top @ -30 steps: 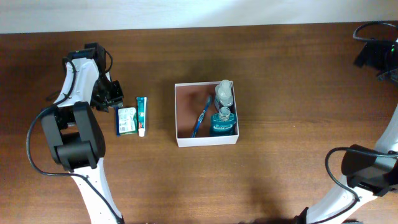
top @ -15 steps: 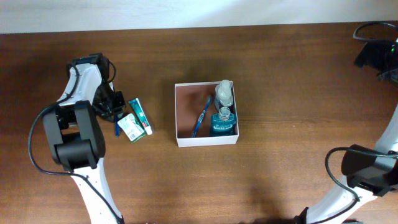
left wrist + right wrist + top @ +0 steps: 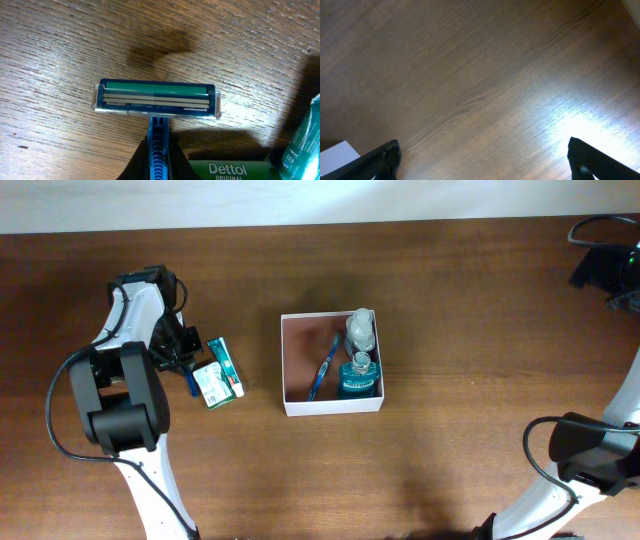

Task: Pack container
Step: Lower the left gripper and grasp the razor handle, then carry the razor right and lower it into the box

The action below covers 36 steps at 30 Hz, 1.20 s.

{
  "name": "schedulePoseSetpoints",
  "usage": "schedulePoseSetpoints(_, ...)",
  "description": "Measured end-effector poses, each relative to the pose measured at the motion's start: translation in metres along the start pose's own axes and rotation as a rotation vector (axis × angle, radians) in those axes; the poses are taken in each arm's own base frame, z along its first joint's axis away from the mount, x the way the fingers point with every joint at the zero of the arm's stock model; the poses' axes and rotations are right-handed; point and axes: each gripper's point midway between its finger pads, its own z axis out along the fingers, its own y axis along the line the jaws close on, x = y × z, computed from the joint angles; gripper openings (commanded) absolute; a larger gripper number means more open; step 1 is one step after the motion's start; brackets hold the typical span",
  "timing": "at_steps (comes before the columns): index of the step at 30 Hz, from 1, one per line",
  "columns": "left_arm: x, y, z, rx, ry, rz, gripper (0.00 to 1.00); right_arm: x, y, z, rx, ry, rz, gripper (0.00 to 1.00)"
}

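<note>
- Sitting on the wooden table (image 3: 450,330), the container (image 3: 333,407) is a shallow white-walled box with a reddish-brown floor, and neither arm touches it.
- Inside the container, a blue toothbrush (image 3: 322,368) lies slantwise across the floor, a little right of its middle.
- Against the container's right wall, a clear bottle (image 3: 360,328) with a pale cap fills the far corner. A blue bottle (image 3: 358,378) fills the near corner, and the two appear to touch.
- Left of the container and well apart from it, the left gripper (image 3: 157,157) is clenched on the blue handle of a razor (image 3: 156,98).
- In the left wrist view, the handle runs up between the dark fingers (image 3: 134,167), and the razor's head faces the camera with its blades showing. Whether the head rests on the wood or hangs just above it cannot be told.
- A green soap box (image 3: 211,385) marked Dettol lies tilted just beside the razor, on the side toward the container.
- A green-and-white toothpaste tube (image 3: 226,364) lies against the soap box, between it and the container. It is also tilted, and it is clear of the container's left wall.
- Far to the right of the container, the right gripper (image 3: 482,145) hangs over bare wood with its fingers (image 3: 377,162) spread wide, grasping nothing.
</note>
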Motion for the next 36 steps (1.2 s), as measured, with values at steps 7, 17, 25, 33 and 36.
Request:
schedulePoseSetpoints(7,-0.005,0.003,-0.008,-0.025,-0.011,0.002,0.0,0.0,0.0,0.0,0.0,0.0,-0.001,0.99)
schedulePoseSetpoints(17,-0.033,-0.017,-0.071,0.003,-0.151,0.024,0.0,0.0,0.0,0.0,0.0,0.0,-0.001,0.99)
schedulePoseSetpoints(25,-0.019,-0.112,-0.109,0.214,-0.201,0.135,0.0,0.0,0.0,0.0,0.0,0.0,0.0,0.99)
schedulePoseSetpoints(33,0.023,-0.199,-0.145,0.348,-0.221,0.309,0.0,0.0,0.0,0.0,0.0,0.0,-0.001,0.99)
schedulePoseSetpoints(36,0.044,-0.221,-0.145,0.355,-0.199,0.363,0.0,0.0,0.0,0.0,0.0,0.0,-0.001,0.99)
